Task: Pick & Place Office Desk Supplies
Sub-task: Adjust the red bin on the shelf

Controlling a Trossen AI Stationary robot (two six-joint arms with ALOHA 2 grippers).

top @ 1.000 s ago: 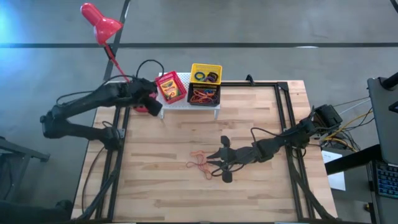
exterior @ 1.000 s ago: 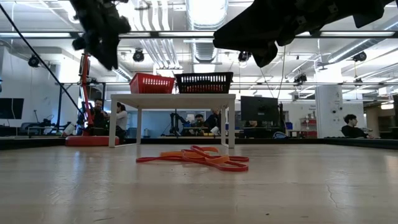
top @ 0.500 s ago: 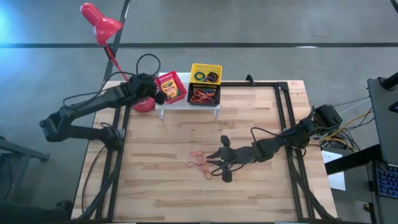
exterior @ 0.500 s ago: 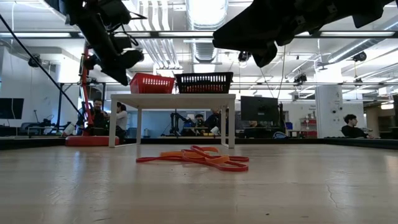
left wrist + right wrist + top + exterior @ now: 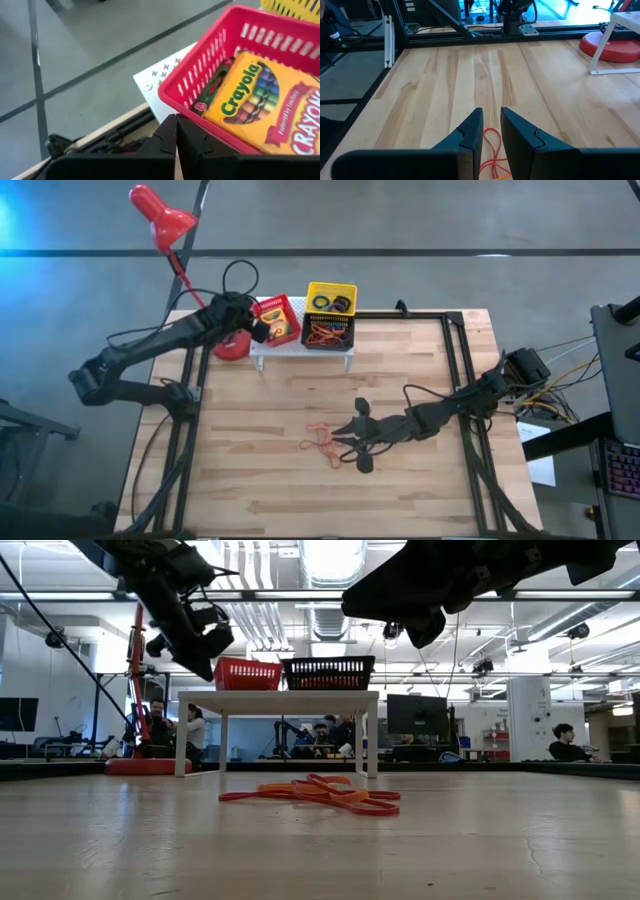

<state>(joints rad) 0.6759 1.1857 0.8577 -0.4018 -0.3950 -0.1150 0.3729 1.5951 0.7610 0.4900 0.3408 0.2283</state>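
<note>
Lowering squarely suits the right hand [image 5: 345, 442], slightly spread beside thin orange-red rubber bands [image 5: 320, 442] mid-counter; left hand [image 5: 176, 131], pressed together, hovers by the far-left red plastic basket [image 5: 210, 65].

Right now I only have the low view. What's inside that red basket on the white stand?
Observer: Crayon boxes, yellow and green, lie in the red basket.
Operator: Is anything behind the black basket?
Observer: A yellow basket, with small rings in it.
Operator: Is the right gripper lined up with the rubber bands?
Observer: Yes, its open fingers point at them, and they lie just ahead on the table.
</note>
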